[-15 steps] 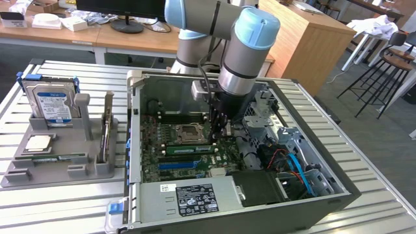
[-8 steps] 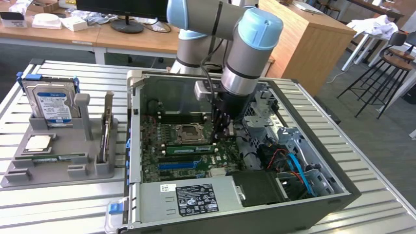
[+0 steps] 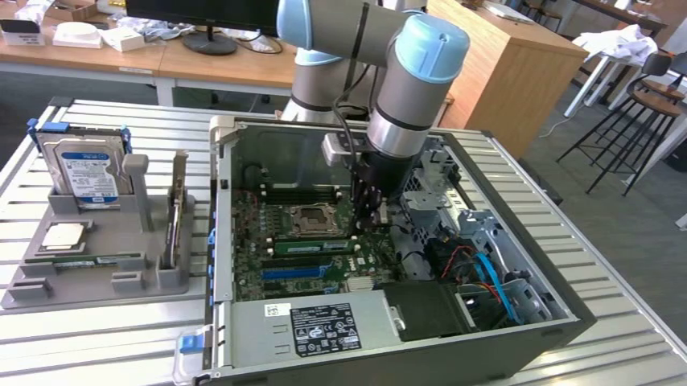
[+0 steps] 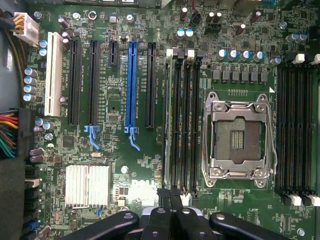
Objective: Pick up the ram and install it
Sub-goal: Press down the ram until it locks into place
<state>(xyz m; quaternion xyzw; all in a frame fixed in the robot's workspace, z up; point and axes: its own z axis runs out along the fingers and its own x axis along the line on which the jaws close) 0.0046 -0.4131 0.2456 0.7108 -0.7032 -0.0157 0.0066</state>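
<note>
The ram (image 3: 311, 245), a slim green stick, stands on edge in a black memory slot beside the empty CPU socket (image 3: 312, 219) of the motherboard. In the wrist view I look down on the ram (image 4: 168, 125) edge-on, in the slot farthest from the socket (image 4: 239, 135). My gripper (image 3: 374, 215) reaches down into the open case at the exterior view's right end of that stick. Its dark fingers (image 4: 170, 192) are shut together right over the end of the slot, with nothing between them. Whether they touch the stick I cannot tell.
A grey parts tray (image 3: 32, 285) at the exterior view's left holds a hard drive (image 3: 86, 169), a chip (image 3: 63, 235), a second green stick (image 3: 92, 259) and an upright card (image 3: 175, 213). The case walls (image 3: 220, 241), power supply (image 3: 322, 326) and drive cage (image 3: 483, 241) hem in the board.
</note>
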